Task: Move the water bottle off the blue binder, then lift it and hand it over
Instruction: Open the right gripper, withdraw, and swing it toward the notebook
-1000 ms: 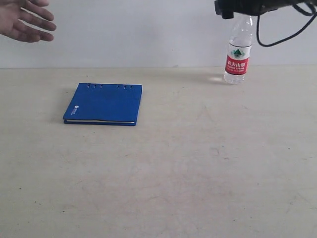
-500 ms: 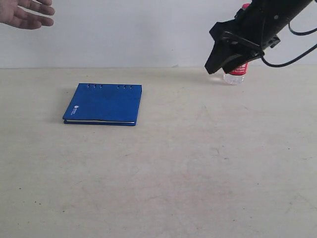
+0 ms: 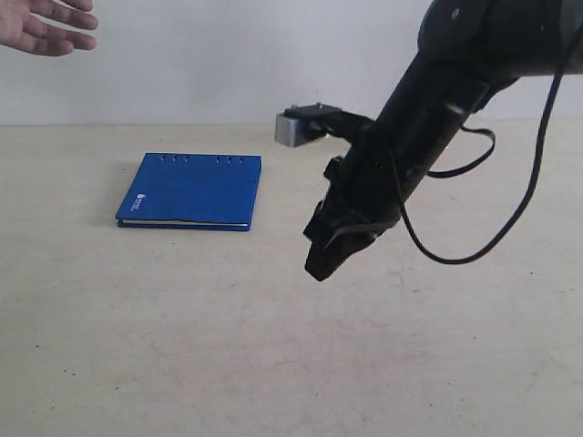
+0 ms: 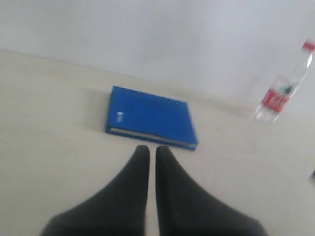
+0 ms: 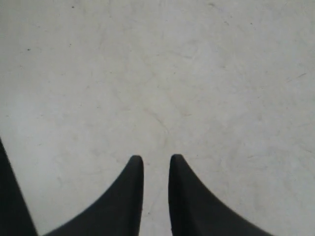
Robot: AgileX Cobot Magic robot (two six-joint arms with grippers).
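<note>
The blue binder [image 3: 191,189] lies flat and closed on the left half of the table; the left wrist view shows the binder [image 4: 150,117] just beyond my left gripper [image 4: 148,148], which is shut and empty. The water bottle [image 4: 278,96] stands upright on the table, well away from the binder, near the back wall. In the exterior view my right arm hides it. My right gripper [image 3: 319,269] hangs low over the middle of the table, tips pointing down. Its jaws [image 5: 156,158] stand a narrow gap apart over bare tabletop, holding nothing.
A person's open hand [image 3: 46,27] reaches in at the top left corner. The beige table [image 3: 182,346] runs to a white wall at the back. A black cable [image 3: 474,246] loops under my right arm.
My right arm swung from the bottle at the back right down to the table's middle. Its jaws narrowed with nothing in them. The bottle stayed standing.
</note>
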